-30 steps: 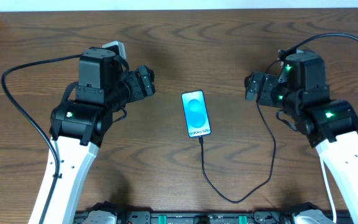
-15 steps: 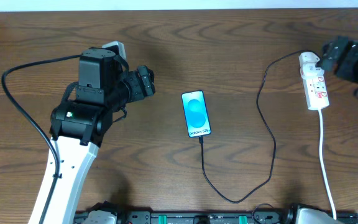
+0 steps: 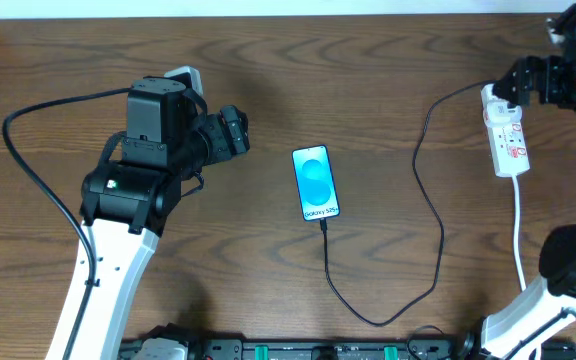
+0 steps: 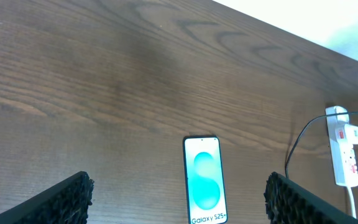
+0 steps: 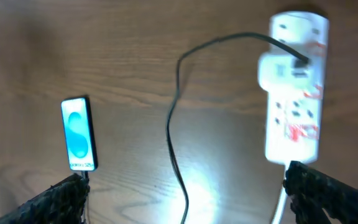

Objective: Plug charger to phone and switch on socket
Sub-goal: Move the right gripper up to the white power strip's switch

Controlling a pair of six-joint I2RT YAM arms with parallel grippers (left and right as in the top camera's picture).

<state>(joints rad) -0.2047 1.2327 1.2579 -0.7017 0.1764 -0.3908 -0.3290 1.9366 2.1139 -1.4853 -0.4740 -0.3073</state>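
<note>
The phone [image 3: 315, 183] lies flat mid-table with its blue screen lit, and shows too in the left wrist view [image 4: 204, 180] and right wrist view [image 5: 78, 134]. The black charger cable [image 3: 438, 260] meets the phone's near edge, loops toward the front, and runs up to a white adapter [image 3: 490, 96] sitting in the socket [image 3: 508, 140] at the far right. My right gripper [image 3: 516, 82] hovers open by the socket's far end, holding nothing. My left gripper [image 3: 236, 132] stands open left of the phone, apart from it. Both wrist views show wide-spread fingers [image 4: 61, 199] [image 5: 328, 196].
The socket's white lead [image 3: 521, 250] runs down toward the front edge on the right. A black arm cable [image 3: 38, 180] arcs over the table at the left. The back edge of the table lies close behind the socket.
My right arm swung from over the cable, right of the phone, out to the far right corner, uncovering the socket; it now sits by the socket's far end. The left arm stayed still.
</note>
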